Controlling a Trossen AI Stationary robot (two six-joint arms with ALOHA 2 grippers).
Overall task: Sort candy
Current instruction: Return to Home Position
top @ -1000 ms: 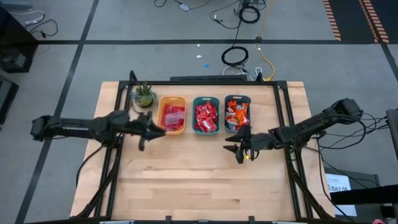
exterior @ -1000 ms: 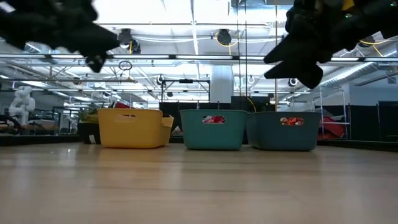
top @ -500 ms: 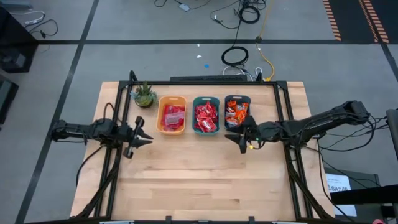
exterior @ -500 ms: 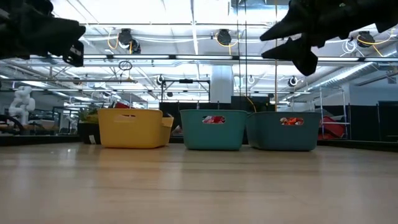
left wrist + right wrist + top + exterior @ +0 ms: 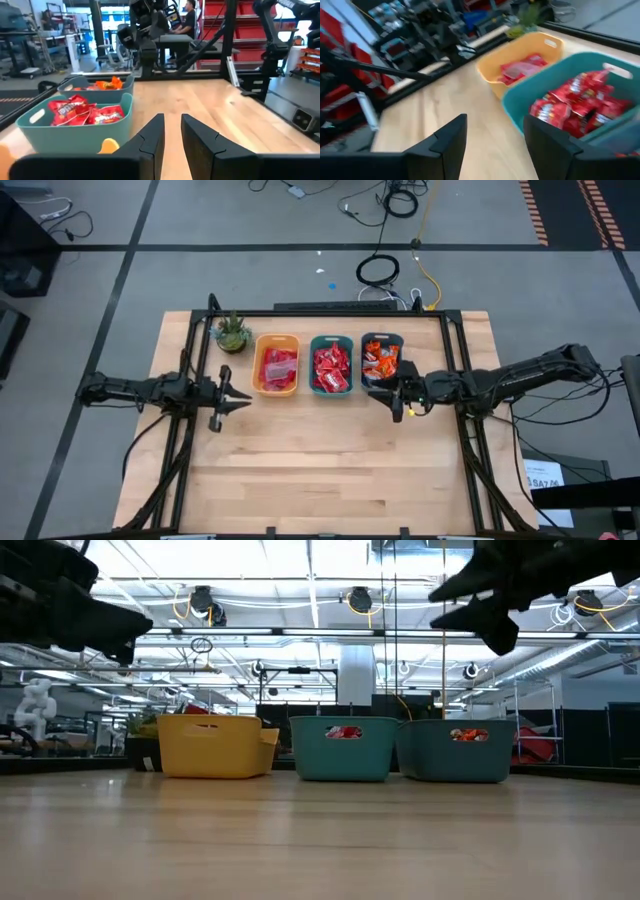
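Three bins stand in a row at the far side of the table. The yellow bin (image 5: 277,365) holds pinkish-red flat candy packets. The middle teal bin (image 5: 331,366) holds red candy packets (image 5: 82,111). The right teal bin (image 5: 381,360) holds orange candy pieces (image 5: 106,84). My left gripper (image 5: 243,400) hovers level to the left of the yellow bin, its fingers (image 5: 150,140) a narrow gap apart with nothing between them. My right gripper (image 5: 386,402) hangs open and empty above the table, at the near end of the right teal bin.
A small potted plant (image 5: 232,333) stands at the far left, beside the yellow bin. The wide bare wooden tabletop (image 5: 320,470) stretches in front of the bins. A dark frame (image 5: 330,311) runs round the table's far and side edges.
My left gripper has drawn back from the yellow bin toward the table's left edge, sunk a little and rolled about its own line. My right gripper has risen and gone toward the far edge, up to the near end of the right teal bin. No candy has moved.
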